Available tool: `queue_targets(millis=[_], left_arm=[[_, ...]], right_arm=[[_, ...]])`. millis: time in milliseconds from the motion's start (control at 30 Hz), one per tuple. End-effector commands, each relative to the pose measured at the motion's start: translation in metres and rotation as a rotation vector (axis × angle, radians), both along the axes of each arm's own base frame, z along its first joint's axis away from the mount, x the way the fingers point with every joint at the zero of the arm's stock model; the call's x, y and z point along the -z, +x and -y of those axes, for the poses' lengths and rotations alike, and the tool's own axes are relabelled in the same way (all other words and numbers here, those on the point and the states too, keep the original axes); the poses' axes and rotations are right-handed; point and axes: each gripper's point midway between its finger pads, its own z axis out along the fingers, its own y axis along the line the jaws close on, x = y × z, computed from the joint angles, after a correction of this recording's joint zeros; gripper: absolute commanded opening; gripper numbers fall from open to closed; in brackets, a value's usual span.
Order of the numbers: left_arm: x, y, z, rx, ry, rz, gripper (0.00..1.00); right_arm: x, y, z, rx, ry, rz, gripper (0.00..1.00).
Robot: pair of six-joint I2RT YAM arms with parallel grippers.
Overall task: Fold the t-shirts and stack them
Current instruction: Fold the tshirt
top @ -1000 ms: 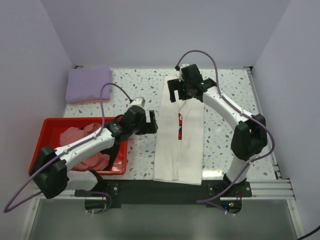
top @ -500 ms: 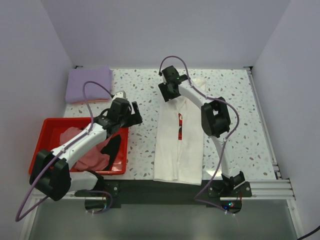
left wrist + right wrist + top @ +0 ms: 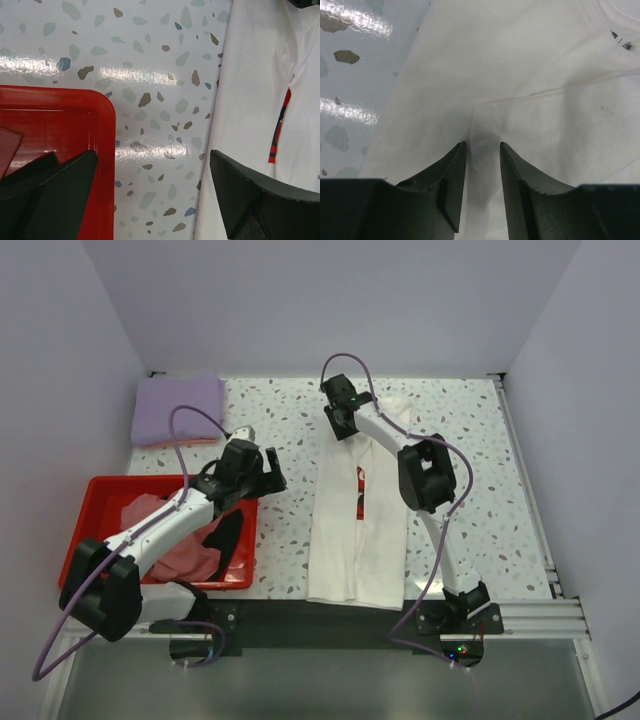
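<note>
So progress check: I'd call this roughly a third done, going by how things lie. The lavender t-shirt [image 3: 177, 408] is folded into a neat square at 10 o'clock on the worktop [image 3: 280, 410], so that's the start of the stack. A thin pink edge peeks out along its near side, can't tell what that is.

The white t-shirt [image 3: 360, 540] is mid-fold. It's lying dead centre as a long narrow strip running 12 to 6, sides already tucked in, with the red print [image 3: 359, 492] just showing along the seam. It needs its crosswise folds and then a trip over to the lavender one.

The right fingers [image 3: 452, 175] are down at the strip's 11 o'clock corner, up by the collar. They're drawn nearly together with a ridge of white cloth puckered between them, still closing and not yet pinching the shirt. The left fingers [image 3: 55, 190] are spread wide and holding nothing. They hover over bare worktop around 9 o'clock of centre, between the tray and the white strip.

Containers: just the red tray [image 3: 120, 480] at 8 o'clock. A pink t-shirt [image 3: 190, 562] is crumpled in it, with a black t-shirt [image 3: 228, 535] bunched at its 3 o'clock end, neither one folded. So two shirts to go, plus finishing the white one.
</note>
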Motion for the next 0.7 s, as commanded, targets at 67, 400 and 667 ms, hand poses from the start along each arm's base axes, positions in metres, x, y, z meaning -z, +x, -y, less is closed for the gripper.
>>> queue_targets(millis=[67, 400, 667], left_arm=[[-0.002, 0.004, 0.006, 0.034, -0.025, 0.026, 1.0], [-0.002, 0.002, 0.008, 0.05, -0.036, 0.026, 1.0], [-0.009, 0.001, 0.007, 0.045, -0.046, 0.054, 1.0]], right_arm=[[-0.006, 0.019, 0.004, 0.046, -0.009, 0.076, 0.35], [-0.005, 0.019, 0.003, 0.071, 0.01, 0.07, 0.15], [-0.04, 0.02, -0.005, 0.059, 0.086, 0.123, 0.02]])
